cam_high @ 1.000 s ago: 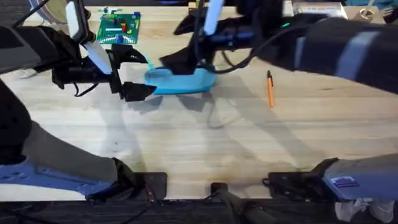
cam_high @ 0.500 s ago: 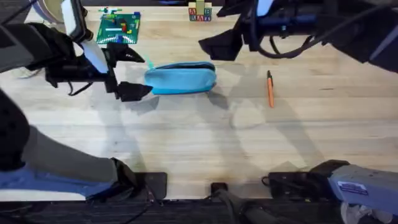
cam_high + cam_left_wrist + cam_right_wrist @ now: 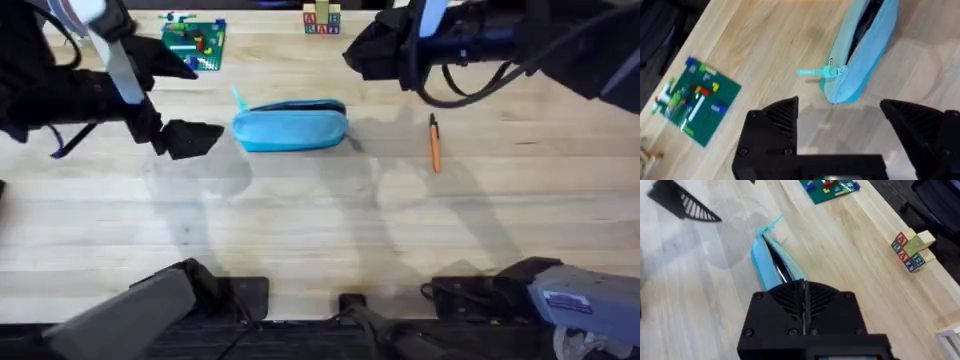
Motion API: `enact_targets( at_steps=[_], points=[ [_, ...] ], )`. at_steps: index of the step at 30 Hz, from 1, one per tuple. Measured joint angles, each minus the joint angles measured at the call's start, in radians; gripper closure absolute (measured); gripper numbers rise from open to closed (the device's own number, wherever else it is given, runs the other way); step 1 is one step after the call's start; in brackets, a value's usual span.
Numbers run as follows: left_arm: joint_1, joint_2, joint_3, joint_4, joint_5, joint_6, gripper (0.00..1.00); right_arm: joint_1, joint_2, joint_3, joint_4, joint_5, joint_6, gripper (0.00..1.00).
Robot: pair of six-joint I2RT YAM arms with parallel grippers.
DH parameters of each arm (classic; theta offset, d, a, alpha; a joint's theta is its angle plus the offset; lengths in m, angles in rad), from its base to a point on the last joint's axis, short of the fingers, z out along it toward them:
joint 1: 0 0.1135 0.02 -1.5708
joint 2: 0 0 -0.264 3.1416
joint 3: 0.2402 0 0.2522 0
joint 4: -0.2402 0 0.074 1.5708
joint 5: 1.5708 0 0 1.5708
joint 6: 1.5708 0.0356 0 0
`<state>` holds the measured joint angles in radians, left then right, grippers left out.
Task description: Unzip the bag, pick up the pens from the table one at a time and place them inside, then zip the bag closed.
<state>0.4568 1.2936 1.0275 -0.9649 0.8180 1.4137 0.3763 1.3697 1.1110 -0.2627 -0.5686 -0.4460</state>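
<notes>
The light blue bag (image 3: 290,126) lies on the table (image 3: 300,230) at centre back, its zipper parted along the top to a dark slit (image 3: 866,22). Its pull tab (image 3: 815,72) sticks out at the left end. An orange pen (image 3: 434,143) with a black end lies to the bag's right. My left gripper (image 3: 185,100) hangs open just left of the bag, touching nothing. My right gripper (image 3: 355,55) hovers behind the bag's right end, shut and empty. In the right wrist view its fingers (image 3: 802,297) are pressed together above the bag (image 3: 775,265).
A green building-brick plate (image 3: 193,45) with small bricks lies at the back left. Alphabet blocks (image 3: 321,20) stand at the back centre. Bare wood fills the front half of the table.
The right gripper has lifted off the bag and moved back and right. The left gripper has drawn away to the left from the bag's end.
</notes>
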Motion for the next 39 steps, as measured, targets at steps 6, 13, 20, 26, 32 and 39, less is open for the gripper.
enact_targets(
  at_steps=[6, 13, 20, 26, 32, 39],
  points=[
    [0.000, -0.138, 0.000, -0.024, -0.055, -0.220, 0.007, -0.001, 0.000, 0.000, -0.088, 0.000, -0.179, 0.970],
    [0.000, -0.271, 0.000, -0.077, -0.079, -0.468, 0.007, -0.001, 0.001, 0.000, -0.132, 0.000, -0.367, 0.970],
    [0.000, -0.373, 0.000, -0.206, -0.083, -0.573, 0.007, -0.001, 0.071, 0.001, -0.131, 0.002, -0.505, 0.970],
    [0.000, -0.440, 0.000, -0.298, -0.090, -0.640, 0.007, -0.001, 0.136, 0.001, -0.127, 0.005, -0.566, 0.970],
    [0.000, -0.463, 0.000, -0.360, -0.112, -0.681, 0.007, -0.001, 0.185, 0.001, -0.084, 0.005, -0.600, 0.970],
    [0.000, -0.463, 0.000, -0.363, -0.120, -0.689, 0.007, -0.001, 0.250, 0.001, -0.038, 0.004, -0.610, 0.970]
  ],
)
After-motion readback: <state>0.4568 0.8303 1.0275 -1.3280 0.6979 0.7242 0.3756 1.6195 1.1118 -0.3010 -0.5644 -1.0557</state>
